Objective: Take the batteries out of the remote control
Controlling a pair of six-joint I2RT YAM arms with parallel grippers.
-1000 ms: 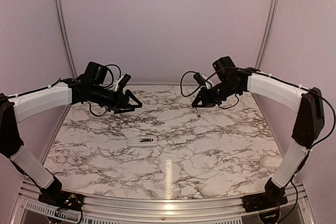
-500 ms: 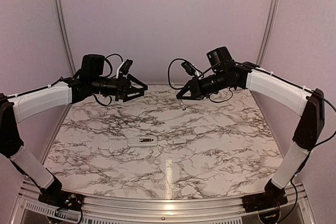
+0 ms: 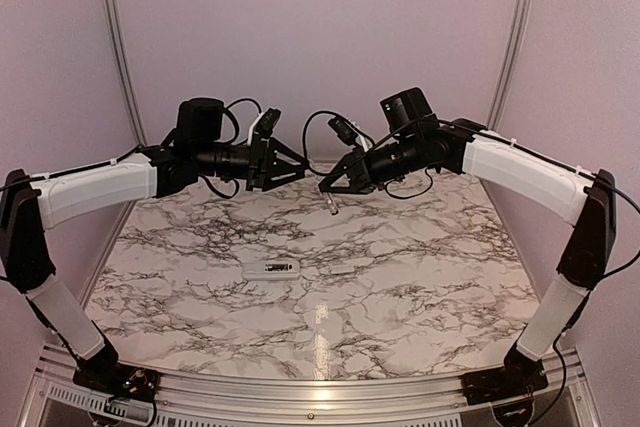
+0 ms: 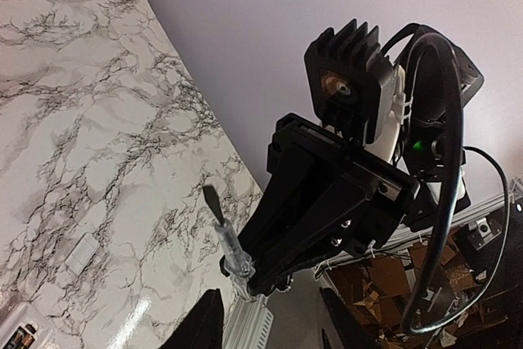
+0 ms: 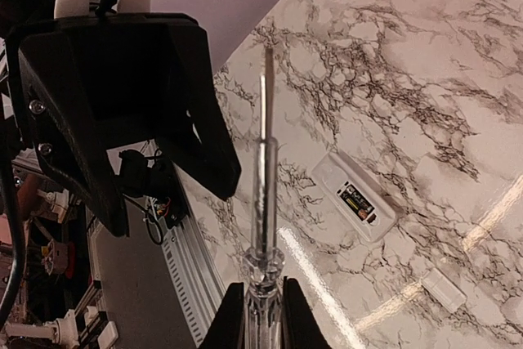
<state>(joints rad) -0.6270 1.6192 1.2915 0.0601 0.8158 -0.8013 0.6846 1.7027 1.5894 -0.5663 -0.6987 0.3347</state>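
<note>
The white remote control (image 3: 272, 268) lies flat near the table's middle with its dark recess facing up. In the right wrist view the batteries (image 5: 358, 200) sit in that recess of the remote control (image 5: 353, 194). My right gripper (image 3: 335, 187) hangs high over the back of the table, shut on the clear handle of a screwdriver (image 5: 262, 202). The blade points toward my left gripper (image 3: 290, 172), which faces it a short way apart. In the left wrist view my left gripper (image 4: 268, 293) is open and empty, with the screwdriver (image 4: 225, 230) just ahead of its fingers.
A small flat white plate (image 3: 342, 270) lies just right of the remote, also seen in the right wrist view as the plate (image 5: 445, 290). A metal rail (image 3: 300, 407) runs along the near table edge. Pale walls close in the back and sides.
Both arms have swung in toward each other over the back middle of the table. The right one carried the screwdriver leftward. The left jaws have narrowed.
</note>
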